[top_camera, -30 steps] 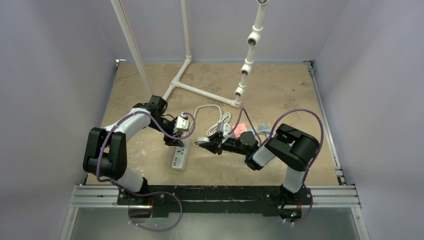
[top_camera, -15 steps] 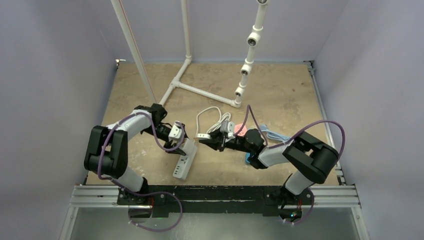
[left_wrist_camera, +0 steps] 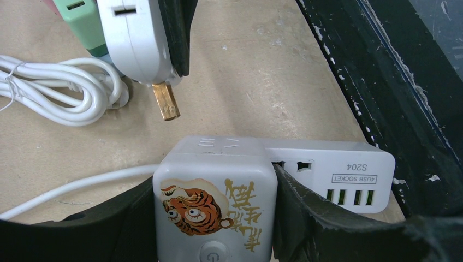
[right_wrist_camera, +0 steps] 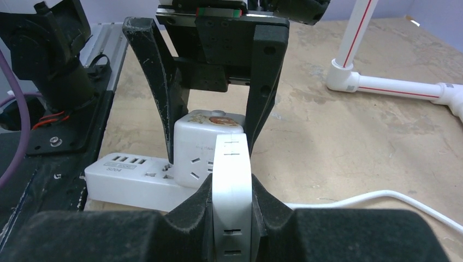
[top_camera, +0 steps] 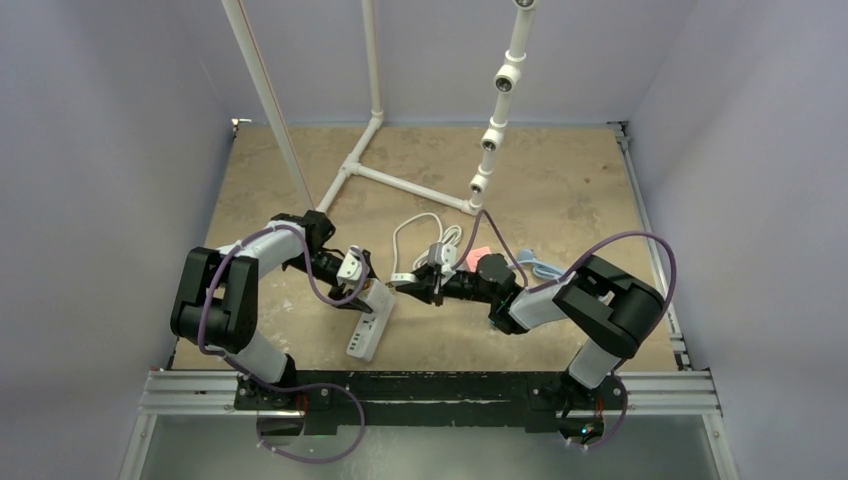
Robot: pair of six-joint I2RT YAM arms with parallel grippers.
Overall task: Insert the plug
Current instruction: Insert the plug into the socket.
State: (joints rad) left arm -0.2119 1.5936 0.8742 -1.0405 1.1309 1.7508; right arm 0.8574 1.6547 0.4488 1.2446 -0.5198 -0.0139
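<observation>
In the right gripper (right_wrist_camera: 232, 188), clamped: white plug (right_wrist_camera: 231, 158), just short of socket cube (left_wrist_camera: 214, 164). Cube pinched in left gripper (left_wrist_camera: 215, 218).

Cube (left_wrist_camera: 214, 202): white, orange tiger print, gold lettering. Strip (left_wrist_camera: 327, 164): white. Plug (left_wrist_camera: 136, 41): white, brass prong. Cord (left_wrist_camera: 65, 93): white. Adapter (left_wrist_camera: 83, 19), upper left: green. Counter (left_wrist_camera: 262, 82): mottled tan.
</observation>
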